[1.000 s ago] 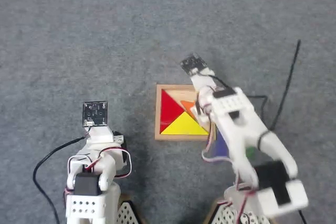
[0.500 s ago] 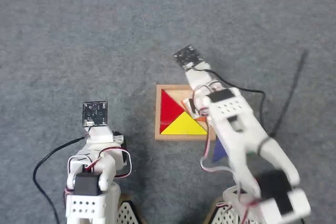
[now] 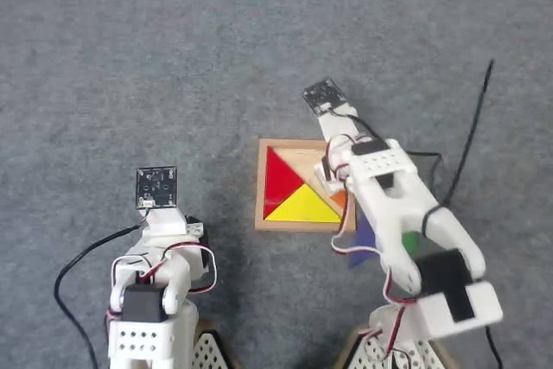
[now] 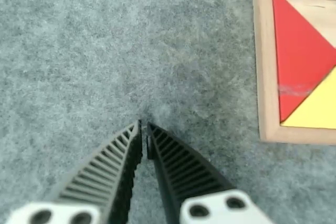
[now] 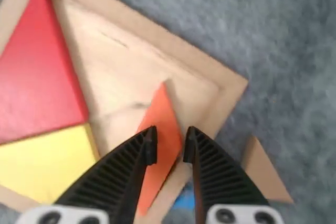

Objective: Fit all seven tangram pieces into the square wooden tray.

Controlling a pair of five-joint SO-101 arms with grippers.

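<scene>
Grey carpet point(image 3: 130, 66) covers the table under both pincers. The right arm point(image 3: 406, 213) stretches over the right edge of the square wooden tray point(image 3: 259, 183), and the left arm point(image 3: 155, 283) sits folded well to the tray's left. The right pincer point(image 5: 169, 139) hangs over the tray's inner corner, right above the orange piece point(image 5: 165, 114). Whether it grips that piece or merely hovers on it I cannot tell. The piece lies slanted, one end on the bare tray floor and the other along the inner side of the rim below the pincer. The red triangle point(image 3: 281, 179) lies flat in the tray on the side away from the right pincer, with the yellow triangle point(image 3: 302, 205) touching it along one edge. Both are apart from the pincer's tips. A blue piece point(image 3: 365, 232) lies on the carpet under the right arm, just outside the tray, and a tan triangle point(image 5: 262, 174) rests on the carpet beside the tray's corner, near the right pincer. The left pincer point(image 4: 143, 127) is clenched on nothing, its tips over bare carpet — the tray lies off to one side, apart from it.
</scene>
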